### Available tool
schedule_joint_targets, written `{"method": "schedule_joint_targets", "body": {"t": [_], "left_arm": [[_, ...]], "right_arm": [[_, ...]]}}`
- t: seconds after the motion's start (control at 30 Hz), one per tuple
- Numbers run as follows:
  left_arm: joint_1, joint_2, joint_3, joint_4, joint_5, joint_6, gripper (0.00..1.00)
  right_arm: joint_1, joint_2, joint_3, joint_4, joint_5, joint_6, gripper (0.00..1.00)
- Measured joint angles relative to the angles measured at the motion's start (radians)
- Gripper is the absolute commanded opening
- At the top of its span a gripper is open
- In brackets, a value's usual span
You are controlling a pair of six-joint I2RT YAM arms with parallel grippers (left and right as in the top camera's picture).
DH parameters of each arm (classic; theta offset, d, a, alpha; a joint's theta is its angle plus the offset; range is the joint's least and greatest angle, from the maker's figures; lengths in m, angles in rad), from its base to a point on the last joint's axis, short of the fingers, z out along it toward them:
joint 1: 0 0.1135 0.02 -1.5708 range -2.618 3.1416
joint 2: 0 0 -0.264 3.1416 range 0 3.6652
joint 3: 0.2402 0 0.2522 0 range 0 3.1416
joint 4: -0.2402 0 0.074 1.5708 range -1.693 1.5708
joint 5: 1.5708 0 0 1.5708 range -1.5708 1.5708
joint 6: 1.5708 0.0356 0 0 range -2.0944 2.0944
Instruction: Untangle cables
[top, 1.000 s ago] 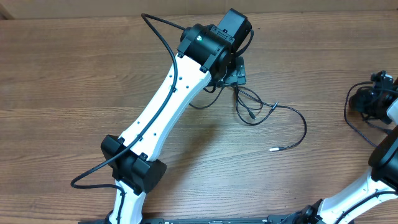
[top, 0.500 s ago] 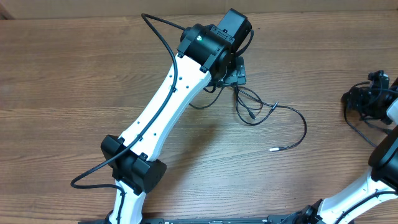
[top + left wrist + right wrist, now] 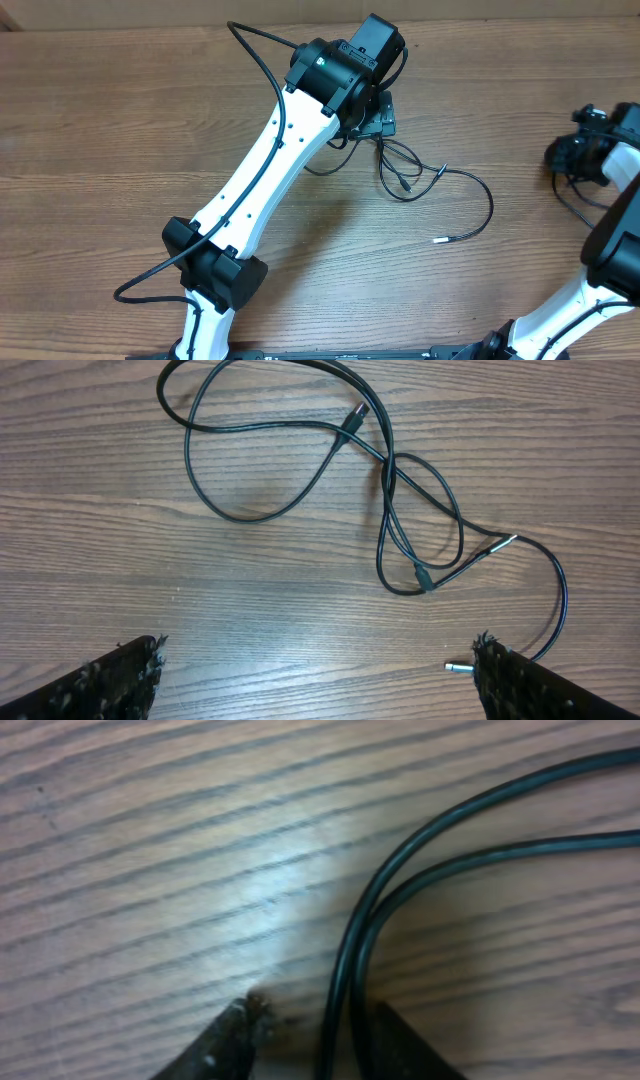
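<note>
A loose tangle of thin black flexible cables (image 3: pixel 388 480) is seen lying on the brown wood-grain table (image 3: pixel 120 120), just below and to the right of the left gripper (image 3: pixel 318 650) in the overhead view. From the left wrist view, the cords are laid out in several overlapping loops that cross near the middle. One small silver-tipped plug (image 3: pixel 457 667) rests on the wood just beside the fingertip at the right of the picture, and a second silver tip (image 3: pixel 505 542) is seen higher up, where a long strand bends away. A dark plug end (image 3: pixel 352 420) lies near the top of the loops.

The left claw is spread as wide as it goes above the table, and nothing is held in it — only bare wood shows between its fingers.

At the far right edge of the table, well apart from the tangle, the right gripper (image 3: pixel 318 1010) is lowered close to the surface. Its jaws are partly closed, with a narrow gap left between them, and two thin black cord strands (image 3: pixel 350 960) are straddled there. The strands run side by side and curve away to the right. Bare wood is visible between them and the left-hand fingertip (image 3: pixel 235 1035), so no firm pinch is shown.
</note>
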Motion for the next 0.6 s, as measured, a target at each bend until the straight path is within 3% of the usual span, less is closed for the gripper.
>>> {"method": "schedule_joint_targets", "body": {"t": [0.13,0.37,0.43,0.53,0.6], "left_arm": [[0.0,0.0,0.0,0.0,0.0,0.0,1.0],[0.0,0.0,0.0,0.0,0.0,0.0,0.99],[0.0,0.0,0.0,0.0,0.0,0.0,1.0],[0.0,0.0,0.0,0.0,0.0,0.0,1.0],[0.0,0.0,0.0,0.0,0.0,0.0,1.0]], "right_arm": [[0.042,0.0,0.002,0.002,0.066,0.0,0.24],[0.047,0.0,0.007,-0.003,0.084,0.035,0.3],[0.047,0.002,0.016,-0.016,0.091,0.052,0.42],[0.046,0.003,0.031,-0.043,0.105,0.07,0.77],[0.046,0.003,0.039,-0.056,0.114,0.085,0.85]]}}
